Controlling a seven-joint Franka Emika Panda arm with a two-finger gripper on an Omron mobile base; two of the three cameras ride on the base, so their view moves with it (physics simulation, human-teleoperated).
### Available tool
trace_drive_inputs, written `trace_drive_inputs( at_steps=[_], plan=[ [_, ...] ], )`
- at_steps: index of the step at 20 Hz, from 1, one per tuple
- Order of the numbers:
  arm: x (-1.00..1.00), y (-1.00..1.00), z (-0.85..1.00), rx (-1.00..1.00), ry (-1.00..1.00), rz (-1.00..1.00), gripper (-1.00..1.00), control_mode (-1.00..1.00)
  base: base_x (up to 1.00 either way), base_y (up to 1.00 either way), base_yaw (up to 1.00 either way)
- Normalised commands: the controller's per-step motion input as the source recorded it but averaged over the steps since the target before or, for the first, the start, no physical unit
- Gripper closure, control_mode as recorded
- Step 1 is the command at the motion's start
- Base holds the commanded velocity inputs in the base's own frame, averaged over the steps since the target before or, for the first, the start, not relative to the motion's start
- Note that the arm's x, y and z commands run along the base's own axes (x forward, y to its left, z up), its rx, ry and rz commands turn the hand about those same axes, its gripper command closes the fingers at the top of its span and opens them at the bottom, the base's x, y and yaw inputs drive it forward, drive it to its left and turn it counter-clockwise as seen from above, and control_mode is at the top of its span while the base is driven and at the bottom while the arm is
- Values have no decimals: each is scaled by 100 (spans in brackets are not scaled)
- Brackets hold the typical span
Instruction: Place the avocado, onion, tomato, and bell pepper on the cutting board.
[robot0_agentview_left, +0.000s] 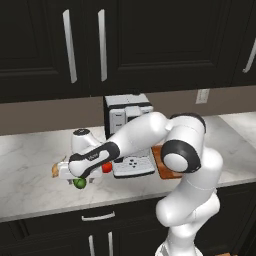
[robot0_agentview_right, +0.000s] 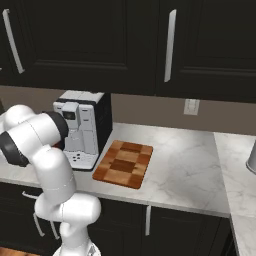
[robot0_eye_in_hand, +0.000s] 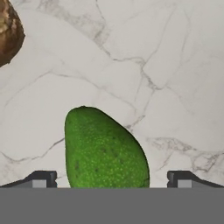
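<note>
My fingers (robot0_eye_in_hand: 112, 179) spread wide, one tip either side of the avocado (robot0_eye_in_hand: 105, 151), neither touching it as far as I can tell. The avocado lies on the bench (robot0_eye_in_hand: 175, 65) straight between the tips, long axis running away from me, narrow end farthest.

Off beyond my left tip, well apart, a brown lumpy thing at the edge, probably the onion (robot0_eye_in_hand: 8, 35). From the left base view my hand hangs low over the avocado (robot0_agentview_left: 79, 183); tomato (robot0_agentview_left: 107, 167) just beside my wrist, coffee machine (robot0_agentview_left: 127, 135) behind it.

Cutting board (robot0_agentview_right: 123, 163) sits bare on the far side of the coffee machine, well away from my fingers. Bell pepper not made out.

Step in hand: grasp the avocado. My judgement: drop a little lower so the tips bracket the widest part, keep centred, then close slowly; glossy rounded skin may squirt out if pinched near the narrow end. Lift clear before swinging past the coffee machine.
</note>
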Motion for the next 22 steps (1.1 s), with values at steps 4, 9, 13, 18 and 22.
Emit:
trace_drive_inputs(
  at_steps=[4,9,13,18,22],
  plan=[
    [0,0,0,0,0,0,100,-100,0,0,0],
    [0,0,0,0,0,0,100,-100,0,0,0],
    [0,0,0,0,0,0,100,-100,0,0,0],
    [-59,-12,21,2,-5,0,100,-100,0,0,0],
    [-100,-48,50,1,-15,0,100,-100,0,0,0]
  ],
)
